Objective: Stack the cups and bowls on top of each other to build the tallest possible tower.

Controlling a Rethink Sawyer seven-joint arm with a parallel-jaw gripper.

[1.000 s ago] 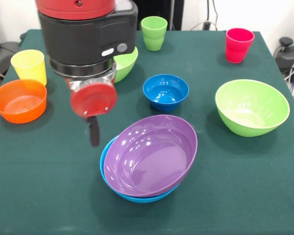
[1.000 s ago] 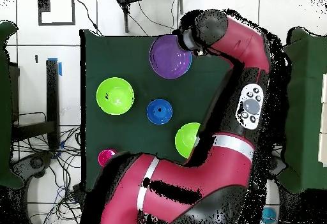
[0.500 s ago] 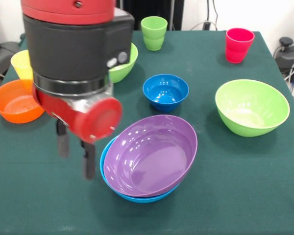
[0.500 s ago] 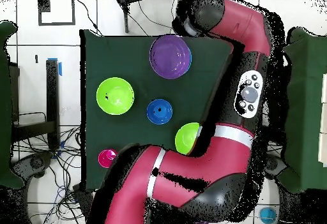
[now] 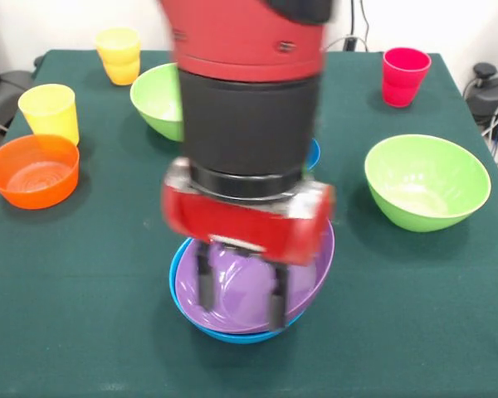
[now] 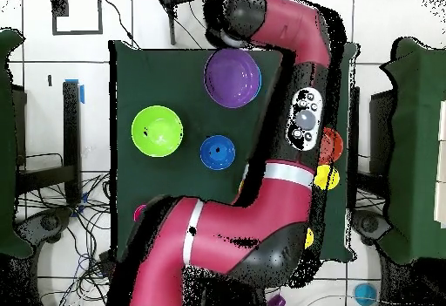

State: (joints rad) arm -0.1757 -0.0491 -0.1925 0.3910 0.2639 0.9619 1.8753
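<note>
Overhead view: green table [image 6: 187,233] on white tiled floor [image 6: 52,85].

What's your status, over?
Gripper open, empty, fingers over the wide purple plastic bowl. Purple bowl nested in large blue plastic bowl. Nothing blocking.

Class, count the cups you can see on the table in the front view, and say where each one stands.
3: the yellow cup beside the orange bowl, an orange-yellow cup at the far left, and a red cup at the far right. The arm may hide another.
</note>
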